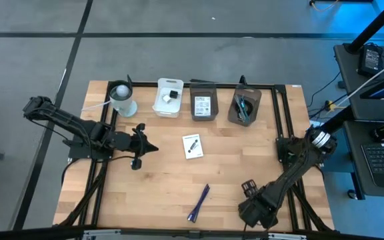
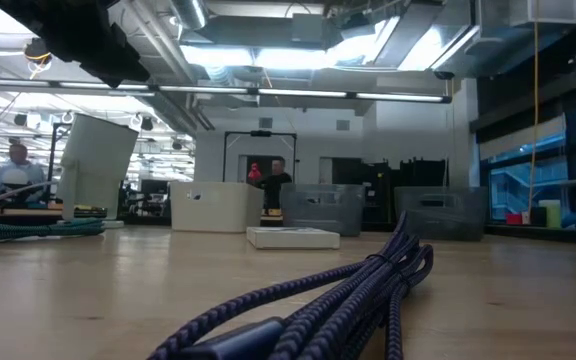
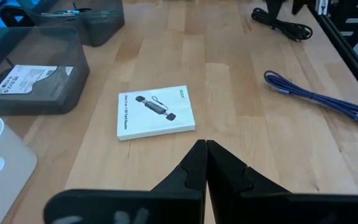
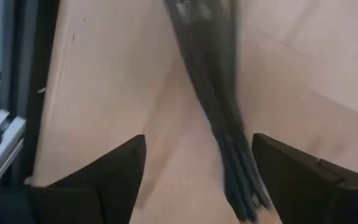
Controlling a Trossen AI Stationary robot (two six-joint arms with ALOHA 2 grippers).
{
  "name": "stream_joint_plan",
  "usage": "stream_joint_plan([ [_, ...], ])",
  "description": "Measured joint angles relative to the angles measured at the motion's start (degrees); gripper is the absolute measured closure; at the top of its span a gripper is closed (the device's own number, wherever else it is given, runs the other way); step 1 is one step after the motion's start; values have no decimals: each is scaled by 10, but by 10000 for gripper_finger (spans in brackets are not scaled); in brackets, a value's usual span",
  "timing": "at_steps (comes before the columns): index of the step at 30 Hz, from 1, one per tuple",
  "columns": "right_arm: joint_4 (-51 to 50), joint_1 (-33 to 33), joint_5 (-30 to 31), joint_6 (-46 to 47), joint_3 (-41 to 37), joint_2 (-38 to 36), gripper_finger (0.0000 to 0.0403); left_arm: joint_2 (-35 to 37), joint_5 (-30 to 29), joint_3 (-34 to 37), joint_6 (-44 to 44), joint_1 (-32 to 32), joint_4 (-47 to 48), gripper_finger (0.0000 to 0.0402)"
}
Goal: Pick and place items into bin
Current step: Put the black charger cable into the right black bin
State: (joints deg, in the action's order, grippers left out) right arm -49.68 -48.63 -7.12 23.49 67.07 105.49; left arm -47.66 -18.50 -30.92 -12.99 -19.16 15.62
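Near front edge, right pincer (image 4: 194, 171) (fingers apart)

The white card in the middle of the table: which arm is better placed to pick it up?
Probably the left. Its gripper is beside the white card, shut fingers pointing at it. The right gripper sits farther off, open over a black cable.

Table (image 1: 165, 187) under me: pale wood planks, smooth matt finish. Cable (image 3: 316, 98) on it: braided purple sheath. Card (image 3: 156, 112) beside it: white printed paper, slightly glossy.
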Motion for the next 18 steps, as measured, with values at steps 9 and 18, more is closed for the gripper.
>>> stream_joint_plan([
  [9, 19, -15, 23, 48, 3, 62, 255, 0, 1, 0, 0, 0, -4, 400],
  [18, 1, -10, 37, 106, -1, 31, 361, 0, 1, -1, 1, 0, -4, 400],
])
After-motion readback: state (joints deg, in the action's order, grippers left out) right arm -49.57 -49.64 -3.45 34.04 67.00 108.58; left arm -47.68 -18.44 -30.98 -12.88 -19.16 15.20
